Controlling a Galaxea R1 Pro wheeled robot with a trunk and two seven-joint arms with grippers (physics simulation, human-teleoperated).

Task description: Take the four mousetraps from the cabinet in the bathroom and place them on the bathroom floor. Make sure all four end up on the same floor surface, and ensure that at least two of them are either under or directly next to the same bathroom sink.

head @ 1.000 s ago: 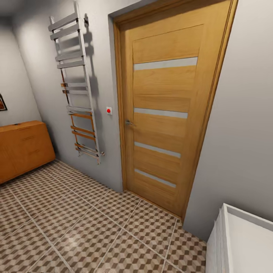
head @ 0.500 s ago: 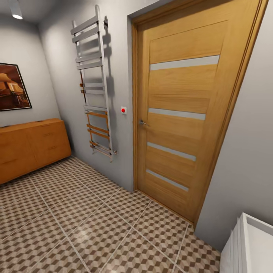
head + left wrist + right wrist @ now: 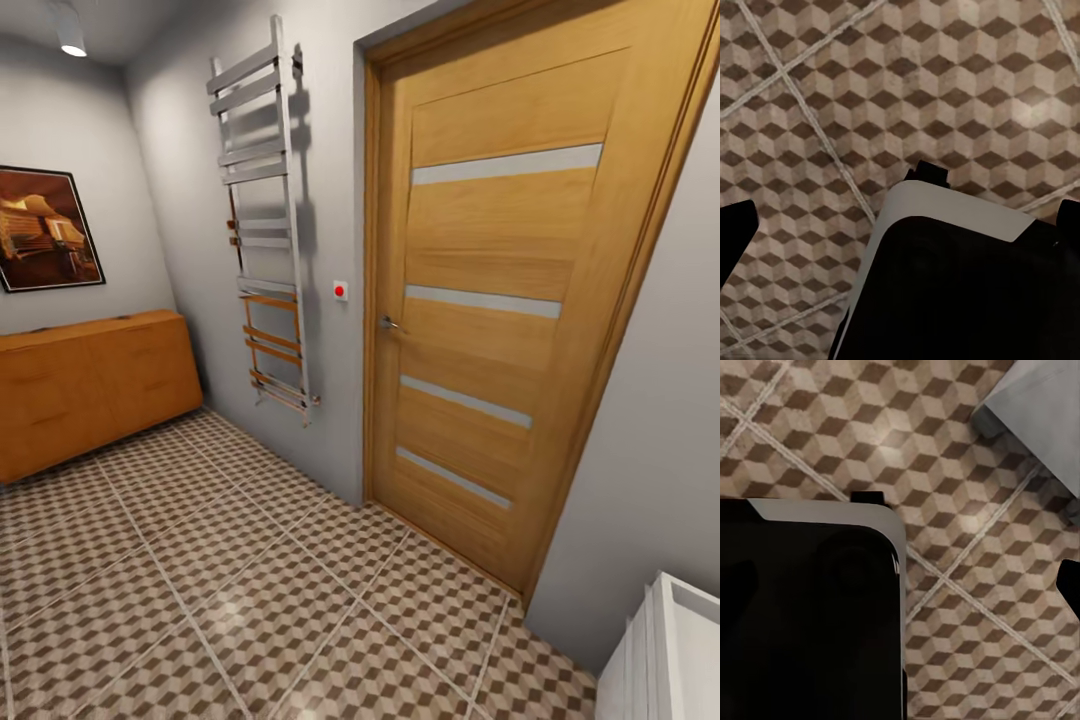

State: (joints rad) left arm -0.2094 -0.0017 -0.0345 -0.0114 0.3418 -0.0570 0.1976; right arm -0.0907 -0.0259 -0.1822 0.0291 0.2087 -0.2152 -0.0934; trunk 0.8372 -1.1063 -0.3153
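Orange-brown cabinet (image 3: 90, 390) (drawers shut) against far wall on cube-patterned bathroom floor (image 3: 250, 590); white sink (image 3: 665, 650) corner nearby

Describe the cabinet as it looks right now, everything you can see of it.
The cabinet is a wide, low, orange-brown wooden chest with a flat top and slim bar handles on its drawer fronts. All the drawers look shut. It stands upright on the tiled floor against the far grey wall, below a framed picture, with its right end close to the corner by the towel rail. Its left part runs out of the head view. No mousetraps can be made out on it.
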